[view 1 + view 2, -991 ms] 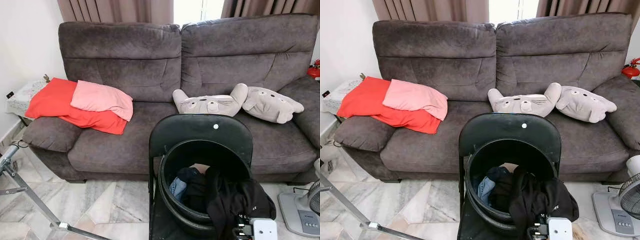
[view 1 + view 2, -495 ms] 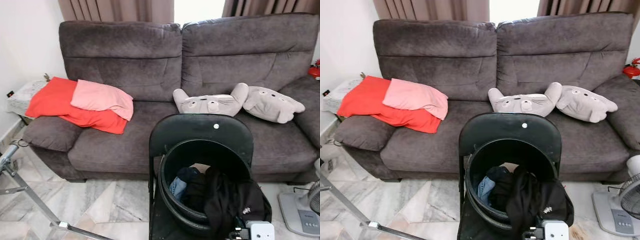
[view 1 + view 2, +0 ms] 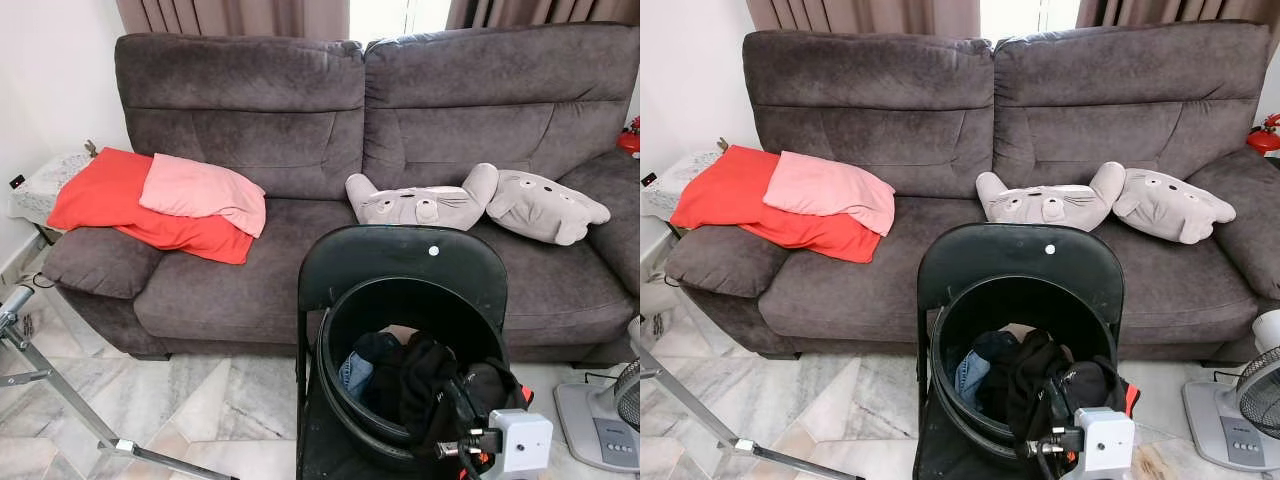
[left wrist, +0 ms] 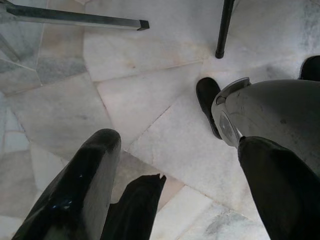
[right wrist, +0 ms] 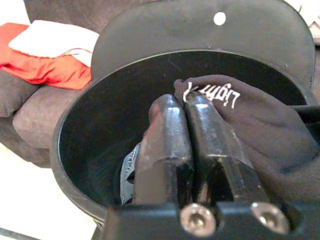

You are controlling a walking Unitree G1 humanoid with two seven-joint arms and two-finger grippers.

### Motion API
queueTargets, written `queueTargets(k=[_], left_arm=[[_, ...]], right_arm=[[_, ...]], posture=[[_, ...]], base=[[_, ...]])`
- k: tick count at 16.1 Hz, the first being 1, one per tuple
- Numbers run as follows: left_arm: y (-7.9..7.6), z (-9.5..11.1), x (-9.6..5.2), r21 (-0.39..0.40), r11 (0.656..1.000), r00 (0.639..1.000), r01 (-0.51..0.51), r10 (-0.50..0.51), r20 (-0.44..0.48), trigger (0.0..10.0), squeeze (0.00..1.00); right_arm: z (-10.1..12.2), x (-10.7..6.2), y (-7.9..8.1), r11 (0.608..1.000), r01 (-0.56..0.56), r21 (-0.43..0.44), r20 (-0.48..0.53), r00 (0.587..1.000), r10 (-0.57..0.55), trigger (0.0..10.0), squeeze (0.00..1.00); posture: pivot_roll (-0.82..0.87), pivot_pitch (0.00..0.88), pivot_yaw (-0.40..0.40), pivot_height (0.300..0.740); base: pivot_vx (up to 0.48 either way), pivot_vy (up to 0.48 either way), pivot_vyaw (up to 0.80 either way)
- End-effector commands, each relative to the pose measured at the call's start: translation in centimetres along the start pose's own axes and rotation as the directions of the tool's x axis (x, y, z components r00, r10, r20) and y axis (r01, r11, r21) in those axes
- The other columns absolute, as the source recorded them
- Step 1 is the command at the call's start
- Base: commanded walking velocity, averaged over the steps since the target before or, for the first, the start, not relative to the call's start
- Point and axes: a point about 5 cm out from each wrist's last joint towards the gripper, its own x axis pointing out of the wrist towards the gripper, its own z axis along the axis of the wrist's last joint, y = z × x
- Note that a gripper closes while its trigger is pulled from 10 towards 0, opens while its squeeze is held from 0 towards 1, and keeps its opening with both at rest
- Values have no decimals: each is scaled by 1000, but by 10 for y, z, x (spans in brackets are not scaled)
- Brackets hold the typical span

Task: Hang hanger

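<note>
Right gripper (image 5: pixel 186 107) at lower right of frame, fingers pressed together on black garment (image 3: pixel 425 375) inside black bucket (image 3: pixel 345 330). Lift straight up, clear rim (hanger not identifiable). Left gripper (image 4: pixel 112 187) hangs over floor, fingers wide apart, empty.

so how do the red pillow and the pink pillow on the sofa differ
The red pillow lies underneath, against the sofa's left armrest; the pink pillow lies on top of it, covering its middle. The red one is bright red and looks larger and flatter; the pink one is pale and looks plumper. Both rest at the sofa's left end.
</note>
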Motion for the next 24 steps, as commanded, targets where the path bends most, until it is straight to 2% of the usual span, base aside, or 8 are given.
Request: queueTargets(k=[1,9,18,19,20,21,22,24], left_arm=[[1,-2,0,14,1000,1000,0,0,-11,10000,0],[1,-2,0,11,1000,1000,-1,1,-10,10000,0],[0,-3,-1,12,1000,1000,5,-5,-10,10000,0],[0,-3,-1,13,1000,1000,6,-6,-11,10000,0],[0,-3,-1,14,1000,1000,6,-6,-11,10000,0],[0,-3,-1,14,1000,1000,7,-7,-12,10000,0],[0,-3,-1,14,1000,1000,7,-7,-12,10000,0],[0,-4,-1,14,1000,1000,8,-8,-13,10000,0]], right_arm=[[8,3,0,1000,-13,15,35,999,13,0,0],[6,39,1,988,-131,82,42,991,128,0,0],[-18,48,7,977,-184,104,-40,981,189,196,0],[-19,49,7,977,-184,104,-45,981,190,1490,0],[-19,49,7,977,-185,104,-45,981,191,1490,0],[-20,49,7,977,-186,100,-48,980,192,9804,0],[-20,49,7,977,-185,106,-51,980,191,10000,0],[-21,49,7,975,-181,126,-46,981,188,10000,1000]], posture=[[-9,47,45,740],[2,48,47,740],[12,47,47,740],[9,48,48,740],[10,48,47,740],[11,49,47,740],[11,48,47,740],[11,48,47,740]], base=[[0,0,0],[0,0,0],[0,0,0],[0,0,0],[0,0,0],[0,0,0],[0,0,0],[0,0,0]])
